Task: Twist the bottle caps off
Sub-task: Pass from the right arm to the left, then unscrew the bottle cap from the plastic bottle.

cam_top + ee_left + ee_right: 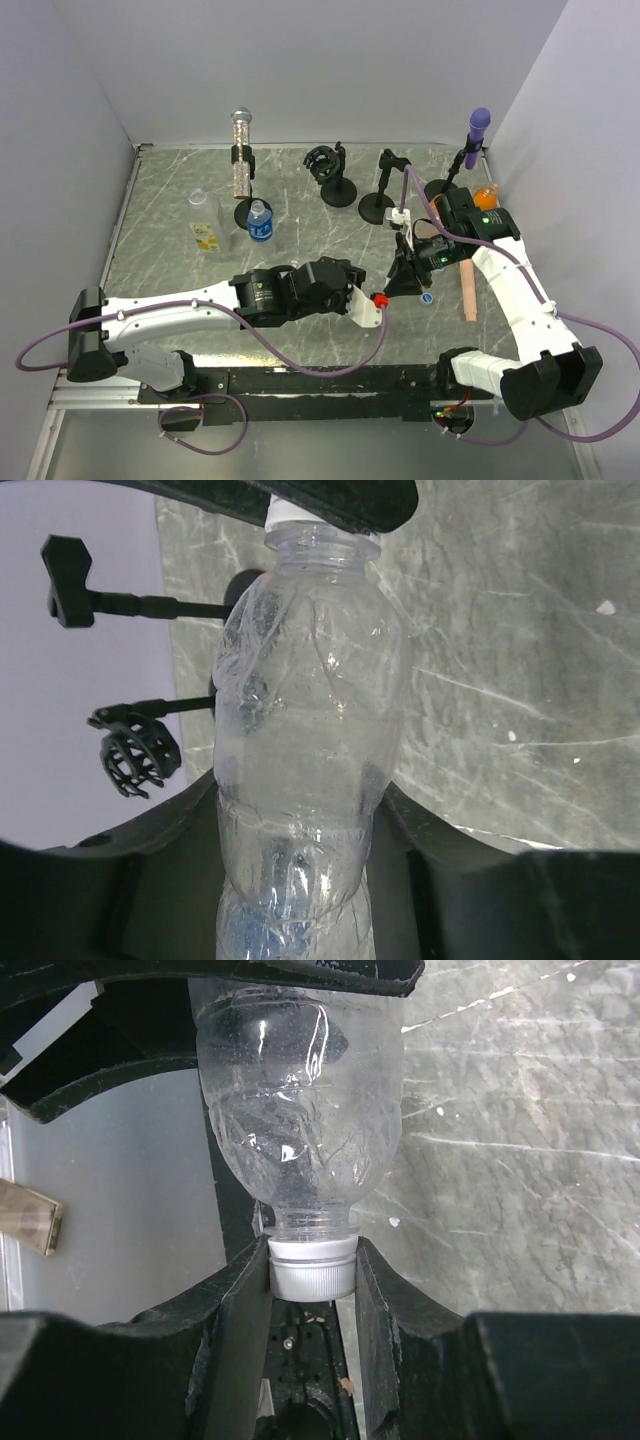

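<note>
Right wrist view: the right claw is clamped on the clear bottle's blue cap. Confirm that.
Wrong colour: the cap is white, not blue. The right wrist view shows the right claw clamped on the white cap of the clear bottle.

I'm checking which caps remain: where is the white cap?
Right wrist view, centre: the white cap is pinched between the fingers of the right gripper, on the clear bottle whose body the left gripper holds.

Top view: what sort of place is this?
Likely a lab robot test cell: a marble-patterned table boxed in by plain white walls, left arm and right arm bolted at its near edge, microphone stands as props.
</note>
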Controlling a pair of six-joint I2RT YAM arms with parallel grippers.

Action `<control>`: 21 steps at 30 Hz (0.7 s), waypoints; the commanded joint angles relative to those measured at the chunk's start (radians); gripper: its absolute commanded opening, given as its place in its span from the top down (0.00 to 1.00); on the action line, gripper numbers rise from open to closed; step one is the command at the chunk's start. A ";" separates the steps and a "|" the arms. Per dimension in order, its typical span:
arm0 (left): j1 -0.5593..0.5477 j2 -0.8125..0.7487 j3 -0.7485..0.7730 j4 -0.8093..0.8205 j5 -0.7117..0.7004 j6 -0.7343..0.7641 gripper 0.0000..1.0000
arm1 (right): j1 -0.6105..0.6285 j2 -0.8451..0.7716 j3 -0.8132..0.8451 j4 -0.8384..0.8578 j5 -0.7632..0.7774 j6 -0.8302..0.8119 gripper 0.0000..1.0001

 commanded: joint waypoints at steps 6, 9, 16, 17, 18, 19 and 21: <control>-0.011 -0.060 0.001 -0.047 0.093 -0.222 0.63 | -0.008 -0.043 0.042 -0.075 -0.131 0.028 0.35; -0.009 -0.086 -0.028 -0.027 0.142 -0.377 0.64 | -0.061 -0.090 0.040 -0.018 -0.141 0.068 0.15; -0.009 -0.111 -0.136 0.086 0.090 -0.776 0.65 | -0.253 -0.263 -0.107 0.453 -0.198 0.533 0.01; -0.009 -0.109 -0.148 0.104 0.079 -0.830 0.65 | -0.258 -0.288 -0.150 0.541 -0.198 0.642 0.01; -0.009 -0.105 -0.154 0.130 0.072 -0.871 0.65 | -0.256 -0.302 -0.194 0.595 -0.227 0.700 0.01; -0.009 -0.095 -0.157 0.147 0.059 -0.905 0.65 | -0.256 -0.302 -0.237 0.663 -0.283 0.779 0.01; -0.009 -0.076 -0.145 0.154 0.014 -0.959 0.65 | -0.255 -0.284 -0.296 0.725 -0.331 0.893 0.02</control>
